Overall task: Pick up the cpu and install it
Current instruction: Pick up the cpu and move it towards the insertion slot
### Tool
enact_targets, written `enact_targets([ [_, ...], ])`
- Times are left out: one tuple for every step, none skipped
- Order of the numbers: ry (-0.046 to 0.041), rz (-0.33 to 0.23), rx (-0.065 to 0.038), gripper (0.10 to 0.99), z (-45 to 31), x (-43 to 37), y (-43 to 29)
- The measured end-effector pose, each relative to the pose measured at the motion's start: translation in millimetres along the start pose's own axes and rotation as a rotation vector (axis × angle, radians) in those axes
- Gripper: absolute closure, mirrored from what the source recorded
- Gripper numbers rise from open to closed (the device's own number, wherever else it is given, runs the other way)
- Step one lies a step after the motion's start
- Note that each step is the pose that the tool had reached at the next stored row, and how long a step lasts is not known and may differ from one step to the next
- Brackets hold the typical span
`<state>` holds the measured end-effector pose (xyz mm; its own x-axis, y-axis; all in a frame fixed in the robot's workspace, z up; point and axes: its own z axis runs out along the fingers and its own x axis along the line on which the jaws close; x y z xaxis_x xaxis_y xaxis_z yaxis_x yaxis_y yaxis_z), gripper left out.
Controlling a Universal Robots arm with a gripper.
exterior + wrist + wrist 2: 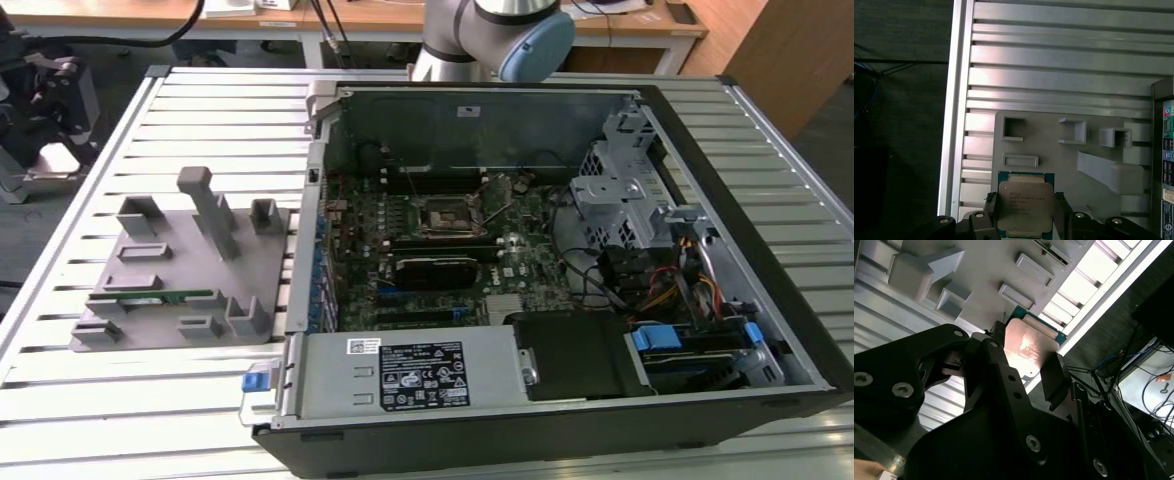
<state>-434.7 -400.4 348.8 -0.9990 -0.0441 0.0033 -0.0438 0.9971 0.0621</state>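
The cpu (1025,202) is a small square chip with a silvery metal top and a green rim. It sits between my gripper's (1025,214) two black fingers, which are shut on its opposite edges. In the second wrist view the cpu (1029,345) shows from its other side in the same gripper (1026,362). It hangs above the grey holder block (1054,150), near that block's edge. In the exterior view the black square socket (442,216) lies on the motherboard inside the open computer case (747,200). The arm (501,35) rises out of the exterior view at the back.
The grey holder block (180,270) with upright posts and pockets lies on the slatted metal table (200,110) at the case's side, on the exterior view's left. A thin green memory stick (154,297) rests in it. Drive cages, cables and a power supply (400,375) crowd the case.
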Motion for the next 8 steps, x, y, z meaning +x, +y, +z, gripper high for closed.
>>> enact_targets([
  [0.0,0.0,0.0,0.557,-0.7,0.0,0.1],
  [0.0,0.0,0.0,0.557,-1.5,0.0,0.2],
  [-0.0001,0.0,0.0,0.557,-2.0,0.0,0.3],
  [-0.0001,0.0,0.0,0.557,-2.9,0.0,0.4],
  [0.0001,0.0,0.0,0.557,-4.3,0.0,0.5],
  [-0.0001,0.0,0.0,0.557,-5.7,0.0,0.6],
  [-0.0001,0.0,0.0,0.557,-7.0,0.0,0.8],
  [-0.0001,0.0,0.0,0.557,-8.4,0.0,1.1],
])
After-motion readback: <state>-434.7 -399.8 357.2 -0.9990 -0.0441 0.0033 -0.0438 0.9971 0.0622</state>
